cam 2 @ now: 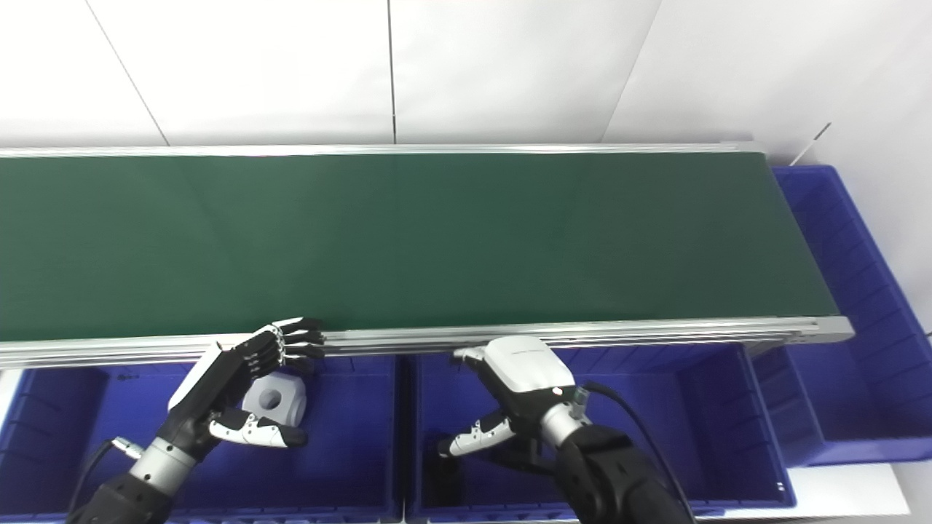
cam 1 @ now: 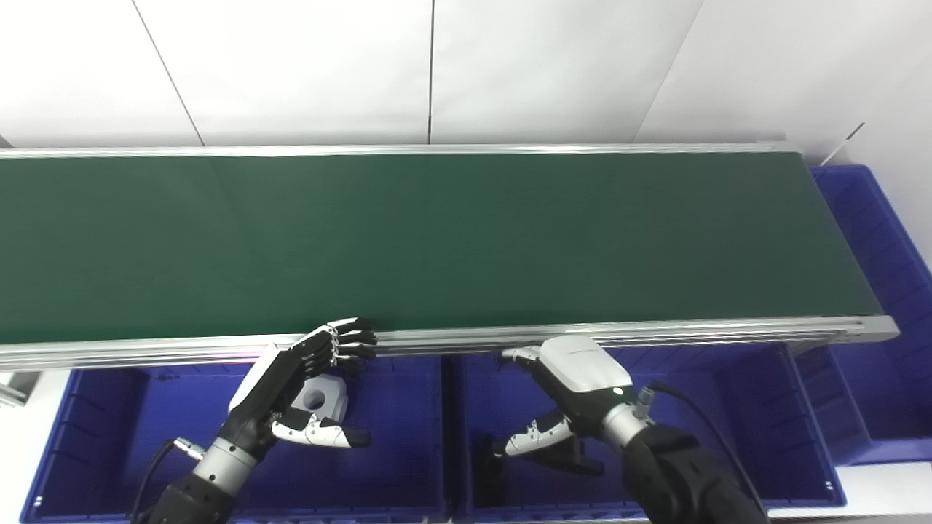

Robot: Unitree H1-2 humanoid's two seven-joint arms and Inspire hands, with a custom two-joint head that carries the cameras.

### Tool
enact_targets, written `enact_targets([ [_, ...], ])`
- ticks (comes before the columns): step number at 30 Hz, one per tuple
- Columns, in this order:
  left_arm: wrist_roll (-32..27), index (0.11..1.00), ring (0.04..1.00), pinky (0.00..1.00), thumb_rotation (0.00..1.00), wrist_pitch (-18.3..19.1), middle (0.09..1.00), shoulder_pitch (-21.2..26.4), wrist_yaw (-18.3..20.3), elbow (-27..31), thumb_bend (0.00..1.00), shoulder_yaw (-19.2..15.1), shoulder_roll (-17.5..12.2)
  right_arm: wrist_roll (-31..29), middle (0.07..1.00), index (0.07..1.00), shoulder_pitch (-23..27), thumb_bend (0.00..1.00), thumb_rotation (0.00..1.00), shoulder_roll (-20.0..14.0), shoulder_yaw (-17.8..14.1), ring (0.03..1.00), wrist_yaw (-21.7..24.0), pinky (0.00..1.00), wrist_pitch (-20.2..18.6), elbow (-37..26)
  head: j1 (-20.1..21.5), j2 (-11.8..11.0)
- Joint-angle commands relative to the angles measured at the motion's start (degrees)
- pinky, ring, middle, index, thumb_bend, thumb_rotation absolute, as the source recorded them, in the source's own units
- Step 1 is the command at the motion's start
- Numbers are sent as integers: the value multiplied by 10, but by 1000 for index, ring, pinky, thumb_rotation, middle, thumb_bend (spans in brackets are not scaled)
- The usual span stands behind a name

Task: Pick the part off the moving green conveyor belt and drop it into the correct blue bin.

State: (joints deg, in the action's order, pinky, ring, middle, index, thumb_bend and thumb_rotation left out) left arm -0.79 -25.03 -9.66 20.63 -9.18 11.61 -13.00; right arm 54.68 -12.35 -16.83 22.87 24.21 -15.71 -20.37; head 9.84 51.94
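Left hand (cam 1: pixel 291 386): hovering over the left blue bin (cam 1: pixel 109 437), fingers (cam 1: pixel 353 338) spread apart and reaching to the conveyor's near rail, thumb stretched out below; gripping nothing.

Part (cam 1: pixel 320 399): pale grey block with a round hole, sitting just beneath the left palm, between fingers and thumb, inside the left blue bin; whether it is touching the hand cannot be told.

Right hand (cam 1: pixel 575 389): hanging over the middle blue bin (cam 1: pixel 728 437), white back facing up, fingers curling downward and mostly hidden, thumb pointing left; how far it is opening cannot be told. A dark item (cam 1: pixel 491 466) is lying in the bin below it, too dim to identify.

Green conveyor belt (cam 1: pixel 437 240): running just beyond both hands' fingertips, carrying nothing visible.

Far blue bin (cam 1: pixel 888 291): standing well off to the right hand's right, at the belt's end.
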Motion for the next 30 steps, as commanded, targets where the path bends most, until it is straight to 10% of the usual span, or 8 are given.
enact_targets([
  [1,-7,800,711,632,290,-18,775,1,0,18,913,-3,-2,-54,895,898,-13,805,436,13,-26,867,-51,755,36,-24,1,0],
  [16,-9,801,709,631,302,-19,774,-4,5,25,918,-10,-6,-318,812,860,-86,804,181,82,-101,729,-195,623,173,41,-3,6],
  [30,-13,803,696,623,294,-19,764,-10,7,29,908,-12,-3,-377,803,864,-88,826,146,97,-114,751,-190,677,157,63,-15,11],
])
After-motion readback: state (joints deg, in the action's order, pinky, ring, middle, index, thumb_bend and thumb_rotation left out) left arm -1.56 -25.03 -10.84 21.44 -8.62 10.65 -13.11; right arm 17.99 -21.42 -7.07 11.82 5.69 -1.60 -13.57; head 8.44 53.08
